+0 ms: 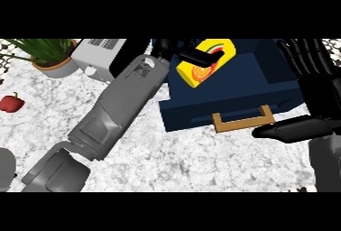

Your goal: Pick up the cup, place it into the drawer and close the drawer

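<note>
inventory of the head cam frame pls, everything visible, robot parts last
cup: 1, yellow with an orange and green fruit print, over the open drawer, held by the left hand
drawer: 1, dark blue, pulled open, right of centre
drawer handle: 1, tan, on the drawer's front
potted plant: 1, green leaves in a grey pot with an orange-brown rim, top left
toaster: 1, white and grey, top, right of the plant
red pepper: 1, red, at the left edge
counter: 1, white-grey marble
left hand: 1, black, curled round the cup
right hand: 1, black, fingers straight, at the right edge beside the drawer
</note>
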`<state>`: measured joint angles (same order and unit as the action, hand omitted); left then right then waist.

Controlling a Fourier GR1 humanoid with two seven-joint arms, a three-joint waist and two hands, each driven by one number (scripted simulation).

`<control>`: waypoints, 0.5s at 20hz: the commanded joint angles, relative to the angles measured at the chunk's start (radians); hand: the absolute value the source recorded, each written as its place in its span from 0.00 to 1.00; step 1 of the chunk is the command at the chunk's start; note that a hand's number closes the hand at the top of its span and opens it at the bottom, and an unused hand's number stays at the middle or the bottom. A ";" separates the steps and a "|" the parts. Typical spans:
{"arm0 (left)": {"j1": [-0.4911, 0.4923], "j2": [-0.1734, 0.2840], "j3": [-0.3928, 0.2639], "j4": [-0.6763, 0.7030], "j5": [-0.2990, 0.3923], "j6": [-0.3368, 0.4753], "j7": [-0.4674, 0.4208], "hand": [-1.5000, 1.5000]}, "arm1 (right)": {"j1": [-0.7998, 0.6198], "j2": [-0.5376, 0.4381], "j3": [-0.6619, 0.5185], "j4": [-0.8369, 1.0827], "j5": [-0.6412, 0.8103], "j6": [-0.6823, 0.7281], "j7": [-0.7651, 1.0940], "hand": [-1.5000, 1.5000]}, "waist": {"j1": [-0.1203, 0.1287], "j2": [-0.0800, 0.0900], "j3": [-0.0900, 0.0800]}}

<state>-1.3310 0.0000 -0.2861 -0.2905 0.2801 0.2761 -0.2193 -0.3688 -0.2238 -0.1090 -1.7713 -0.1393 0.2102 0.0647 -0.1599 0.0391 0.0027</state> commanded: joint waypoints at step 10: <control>0.067 0.000 0.005 -0.082 0.203 -0.043 -0.137 0.00 | -0.064 0.027 0.125 0.017 -0.150 0.187 0.016 1.00 | -0.046 0.019 -0.003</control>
<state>-1.2752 0.0000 -0.3032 -0.3397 0.4149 0.2585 -0.3048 -0.4133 -0.2028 -0.0310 -1.7650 -0.2335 0.3204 0.0773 -0.2059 0.0528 0.0012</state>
